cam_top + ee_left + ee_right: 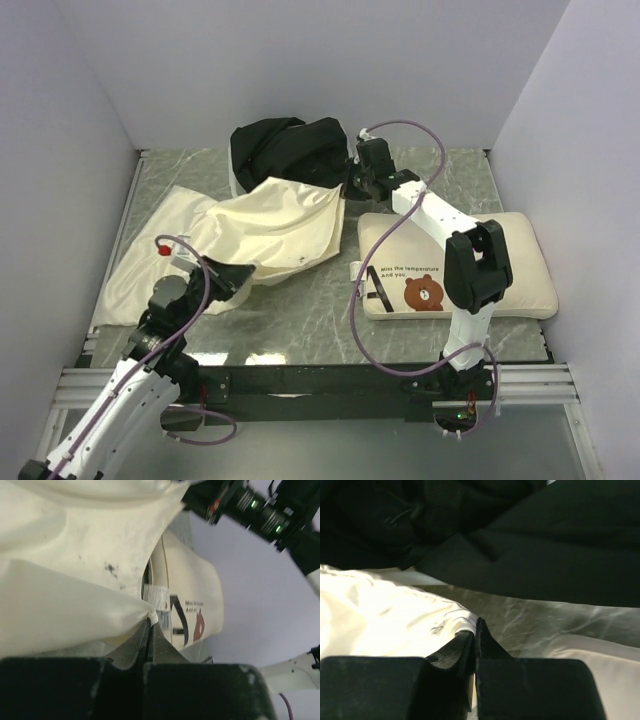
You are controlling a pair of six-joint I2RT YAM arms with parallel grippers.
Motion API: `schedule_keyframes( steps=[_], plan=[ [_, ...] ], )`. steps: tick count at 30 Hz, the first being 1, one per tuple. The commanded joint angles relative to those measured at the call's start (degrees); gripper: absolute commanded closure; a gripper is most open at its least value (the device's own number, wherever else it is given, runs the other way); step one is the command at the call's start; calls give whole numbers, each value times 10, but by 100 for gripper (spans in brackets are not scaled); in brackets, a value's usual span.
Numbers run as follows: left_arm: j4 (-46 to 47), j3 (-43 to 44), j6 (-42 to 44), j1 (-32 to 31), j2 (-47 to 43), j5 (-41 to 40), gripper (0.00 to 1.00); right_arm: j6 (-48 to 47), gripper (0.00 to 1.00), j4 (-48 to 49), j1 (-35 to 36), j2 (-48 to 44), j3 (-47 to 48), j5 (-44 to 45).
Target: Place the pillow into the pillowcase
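The cream pillowcase [255, 232] lies wrinkled across the left and middle of the table, its right edge lifted. My left gripper [243, 273] is shut on its near corner; the pinched hem shows at my left gripper [150, 618] in the left wrist view, with the pillowcase [65, 580] spreading away from it. My right gripper [349, 184] is shut on the far right corner; in the right wrist view my right gripper [475, 625] pinches the pillowcase [380, 625] hem. The bear-printed pillow [500, 275] lies flat at the right, partly under the right arm, and the pillow [192, 600] shows past the sack's edge.
A heap of black cloth [290, 150] sits at the back centre, just behind the right gripper, and the black cloth [495, 535] fills the top of the right wrist view. White walls enclose the marbled table [320, 300] on three sides.
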Motion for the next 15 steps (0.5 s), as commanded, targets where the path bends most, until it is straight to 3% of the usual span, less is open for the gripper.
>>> schedule_keyframes(
  steps=[1,5,7,11,15],
  plan=[
    [1,-8,-31,-75,47,15,99,-33,95,-30,0,-24,23,84],
    [-19,24,-44,-207,139,-46,99,-35,74,-66,0,-25,48,113],
    [-15,23,-62,-244,160,-59,97,-32,66,-94,1,-23,69,123],
    [-19,29,-80,-306,218,-56,69,-27,34,-123,0,-44,81,143],
    [-50,54,-74,-340,214,-63,34,-26,19,-142,-3,-79,83,166]
  ],
)
